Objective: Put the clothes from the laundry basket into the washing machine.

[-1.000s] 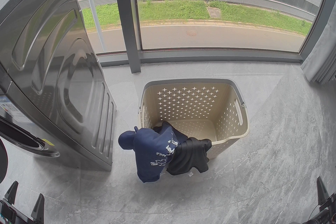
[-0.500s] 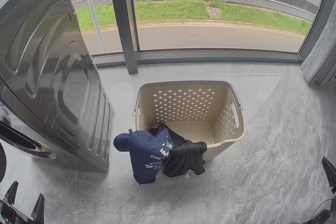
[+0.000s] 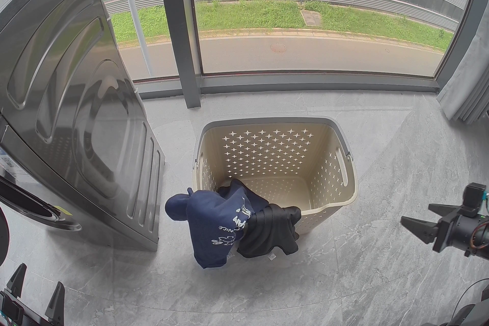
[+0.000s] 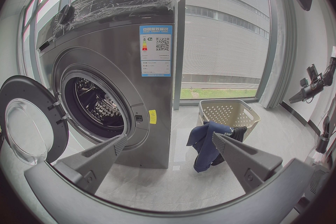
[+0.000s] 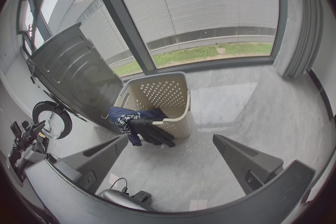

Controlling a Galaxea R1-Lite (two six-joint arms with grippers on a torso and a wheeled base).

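On the floor beside the washing machine, the laundry basket stands upright with 2 garments draped over its near rim. A navy garment hangs down the outside toward the machine, and a black garment lies against it. I judge that drape handy: the cloth sits high and outside the walls, so I need not reach down inside. The rest of the basket looks bare.

In the left wrist view the machine's door is swung wide and the drum is open, so the way in is ready. My left gripper hangs low near the machine's front, jaws spread, holding nothing. My right gripper is out to the right of the basket, well apart from the clothes, jaws spread too and pointing toward them.

Nothing lies on the floor between it and the garments. What I mind is the machine's side panel close to the navy garment, and the open door near my left arm. A window post and a curtain stand farther off.
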